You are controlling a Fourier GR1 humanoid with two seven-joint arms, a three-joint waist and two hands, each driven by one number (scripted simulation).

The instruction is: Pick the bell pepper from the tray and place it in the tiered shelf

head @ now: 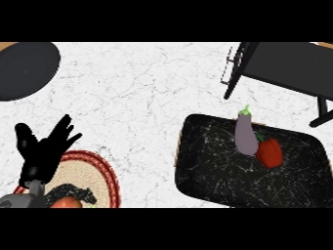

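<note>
the red bell pepper (270, 153) sits on the dark marbled tray (219, 180) at about 4 o'clock, touching the purple eggplant (246, 134) just up-left of it. the black tiered shelf (291, 66) is up at 1 o'clock. left hand (43, 146) hangs at 8 o'clock over a red-rimmed plate (105, 168), fingers straight and spread apart, holding nothing. can't spot the right hand. dark pan (17, 71) at 10 o'clock.
</note>
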